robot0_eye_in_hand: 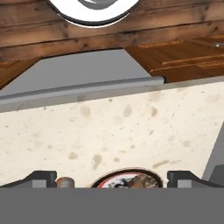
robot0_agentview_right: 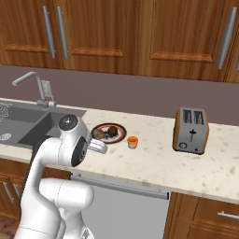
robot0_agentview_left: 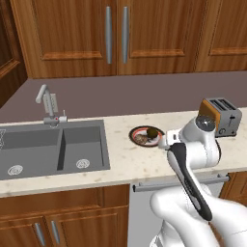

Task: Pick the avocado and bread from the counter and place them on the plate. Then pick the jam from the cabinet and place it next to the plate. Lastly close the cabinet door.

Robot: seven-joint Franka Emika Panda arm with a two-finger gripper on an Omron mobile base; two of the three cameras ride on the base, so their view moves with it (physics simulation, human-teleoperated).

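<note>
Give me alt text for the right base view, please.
A plate on the speckled counter holds the bread and avocado, with a small orange jar beside it. A toaster stands to the right; the cabinet doors above are closed.

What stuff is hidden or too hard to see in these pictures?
- Plate: left base view, its right side is hidden by the arm.
- Plate: hand view, cut off at the bottom.
- Small orange thing: right base view, too small to identify.
- Sink: right base view, cut by the left edge.
</note>
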